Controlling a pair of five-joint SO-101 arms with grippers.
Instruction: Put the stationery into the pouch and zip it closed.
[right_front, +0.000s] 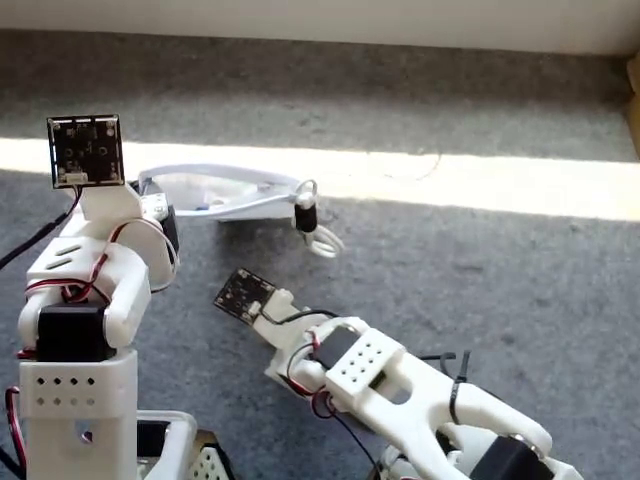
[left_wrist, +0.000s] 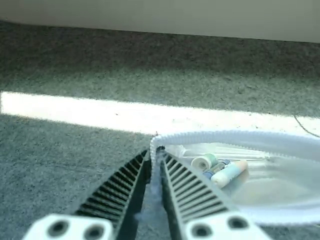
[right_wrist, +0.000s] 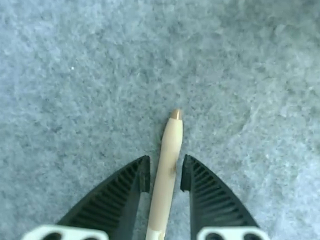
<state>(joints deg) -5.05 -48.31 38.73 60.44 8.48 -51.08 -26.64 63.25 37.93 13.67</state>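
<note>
A clear pouch with a white zipper lies on the grey carpet, its mouth open. In the left wrist view the pouch holds several pens and markers. My left gripper is shut on the pouch's end by the zipper, and in the high view it sits at the pouch's left end. A black zipper pull with a white loop hangs at the pouch's right end. My right gripper is open around a beige pen that points forward over the carpet. The right arm's wrist is in front of the pouch.
Grey carpet covers the floor, with a bright band of sunlight across it behind the pouch. The left arm's base stands at the front left. A pale wall runs along the far edge.
</note>
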